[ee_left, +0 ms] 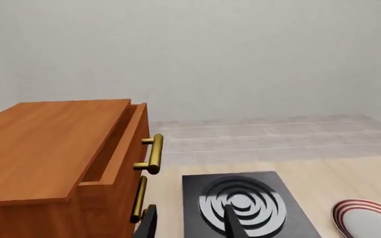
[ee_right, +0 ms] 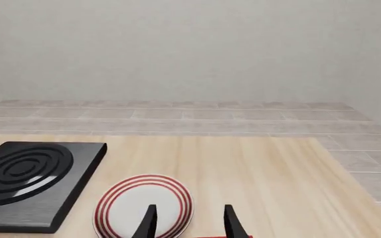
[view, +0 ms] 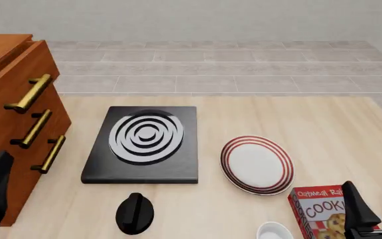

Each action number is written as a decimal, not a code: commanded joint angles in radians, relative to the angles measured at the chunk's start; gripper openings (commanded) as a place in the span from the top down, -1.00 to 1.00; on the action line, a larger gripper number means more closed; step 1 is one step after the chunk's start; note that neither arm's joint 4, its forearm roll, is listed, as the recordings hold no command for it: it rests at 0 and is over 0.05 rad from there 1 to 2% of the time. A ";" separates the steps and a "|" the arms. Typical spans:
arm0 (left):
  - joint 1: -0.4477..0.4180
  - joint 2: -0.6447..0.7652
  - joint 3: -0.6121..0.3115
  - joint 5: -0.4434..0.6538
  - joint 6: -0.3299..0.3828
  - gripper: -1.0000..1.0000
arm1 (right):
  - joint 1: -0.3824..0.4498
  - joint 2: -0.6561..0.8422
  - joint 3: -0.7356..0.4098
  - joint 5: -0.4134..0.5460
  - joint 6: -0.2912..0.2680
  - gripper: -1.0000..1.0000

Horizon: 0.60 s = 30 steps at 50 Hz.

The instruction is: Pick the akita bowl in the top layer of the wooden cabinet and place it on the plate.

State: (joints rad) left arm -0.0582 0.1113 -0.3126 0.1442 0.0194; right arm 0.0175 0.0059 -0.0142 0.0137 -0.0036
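Maybe the open, empty left pincer [ee_left: 187,225] misses the top layer [ee_left: 114,148] handle, so the akita bowl stays hidden.

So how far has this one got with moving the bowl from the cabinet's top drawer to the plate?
Early stage. Done: the top drawer of the cabinet is pulled partly open, though the bowl isn't visible inside. In hand: nothing; the left gripper and right gripper are both open and empty. Left: reach in, grasp the bowl, and set it on the bare plate.
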 commanded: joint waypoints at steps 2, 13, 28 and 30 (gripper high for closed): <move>-0.026 0.122 -0.135 0.035 0.008 -1.00 | 0.004 0.003 0.001 -0.003 0.001 -1.00; -0.040 0.213 -0.323 0.119 0.001 -1.00 | 0.002 0.005 0.002 -0.006 0.003 -1.00; -0.020 0.336 -0.504 0.204 0.085 -1.00 | -0.007 0.001 -0.001 -0.008 -0.009 -1.00; -0.013 0.354 -0.534 0.219 0.084 -1.00 | -0.005 0.002 0.000 -0.009 -0.009 -1.00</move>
State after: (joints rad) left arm -0.0916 0.3848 -0.7298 0.3068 0.0797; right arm 0.0139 0.0072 -0.0146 0.0071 -0.0083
